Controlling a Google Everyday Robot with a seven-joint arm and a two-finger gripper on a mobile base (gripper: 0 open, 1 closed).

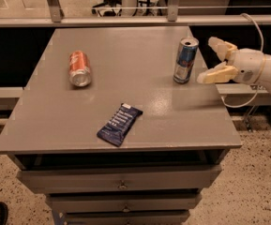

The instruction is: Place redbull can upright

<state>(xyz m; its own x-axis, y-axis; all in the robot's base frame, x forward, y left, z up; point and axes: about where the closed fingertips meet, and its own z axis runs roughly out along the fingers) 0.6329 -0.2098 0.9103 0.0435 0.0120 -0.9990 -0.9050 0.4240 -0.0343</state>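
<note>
The redbull can [185,60], slim, blue and silver with a silver top, stands upright near the right edge of the grey table [125,55]. My gripper [207,60] is open and empty, just to the right of the can and apart from it. One cream finger [217,75] points toward the can at the near side. The other finger [221,46] sits farther back. The white arm runs off to the right.
A wider orange-red can [79,68] lies on its side at the left of the table. A dark blue snack wrapper [119,123] lies near the front middle. Drawers sit under the tabletop. A rail runs behind the table.
</note>
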